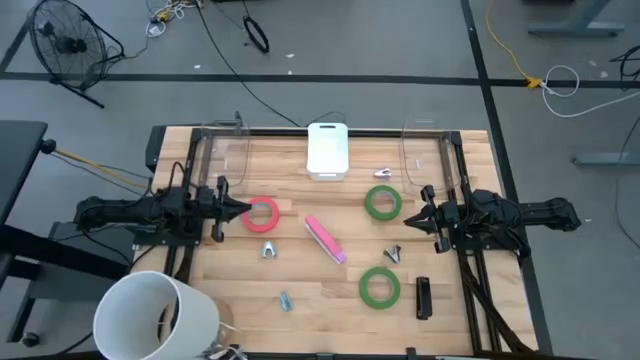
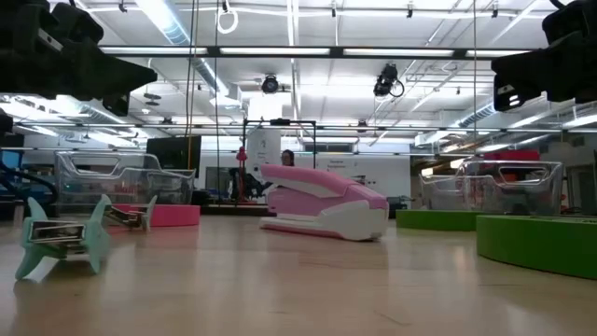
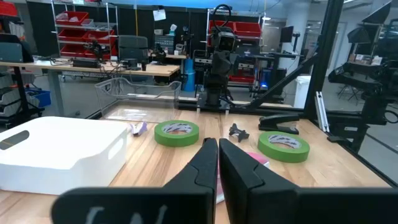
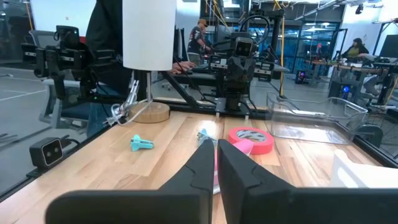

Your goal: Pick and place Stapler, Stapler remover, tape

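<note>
1. While nothing on the table carries readable writing, the colours tell the things apart: a pink stapler (image 1: pixel 324 240), a red-pink tape ring (image 1: pixel 262 214), two green tape rings (image 1: pixel 382 202) (image 1: pixel 379 286), a black stapler (image 1: pixel 423 298) and a white bin (image 1: pixel 327 150).
2. Seen from above, the pink stapler lies mid-table with its long axis on a diagonal, one end toward the red-pink ring and the other toward the nearer green ring; the black stapler lies lengthwise near the right front edge.
3. The low view alone shows the pink stapler's side – pink top over white base – and a teal staple remover (image 2: pixel 58 239) standing close to the camera (small in the overhead picture).
4. The wrist and low views show the clear plastic trays (image 4: pixel 314 115) at table level.
5. The left gripper (image 1: pixel 238 209) hovers just beside the red-pink ring, fingers clenched on nothing.
6. The right gripper (image 1: pixel 412 219) hangs near the farther green ring – likewise closed and empty.
</note>
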